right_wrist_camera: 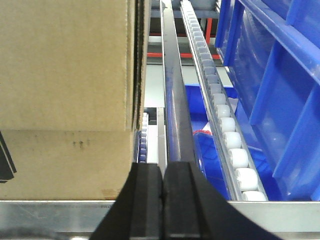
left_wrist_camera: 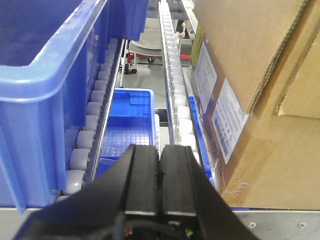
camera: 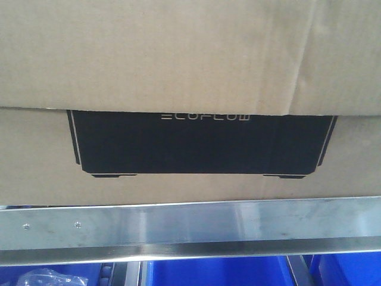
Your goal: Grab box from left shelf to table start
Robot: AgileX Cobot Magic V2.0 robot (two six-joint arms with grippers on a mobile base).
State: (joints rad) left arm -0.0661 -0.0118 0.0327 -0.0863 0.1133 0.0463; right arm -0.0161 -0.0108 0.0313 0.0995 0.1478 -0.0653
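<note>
The brown cardboard box (camera: 178, 59) with its black ECOFLOW panel fills the front view, resting on the shelf behind the steel front rail (camera: 190, 229). My left gripper (left_wrist_camera: 160, 150) is shut with nothing in it, just left of the box's labelled side (left_wrist_camera: 260, 115), above the rail. On the other side, my right gripper (right_wrist_camera: 163, 167) is also shut and empty, just right of the box's side (right_wrist_camera: 65, 90). Neither gripper touches the box.
White roller tracks (left_wrist_camera: 172, 65) (right_wrist_camera: 220, 115) run back on both sides of the box. Blue bins stand outside the grippers, one large at the left (left_wrist_camera: 40, 80) and one at the right (right_wrist_camera: 280, 90). More blue bins (camera: 214, 273) sit on the level below.
</note>
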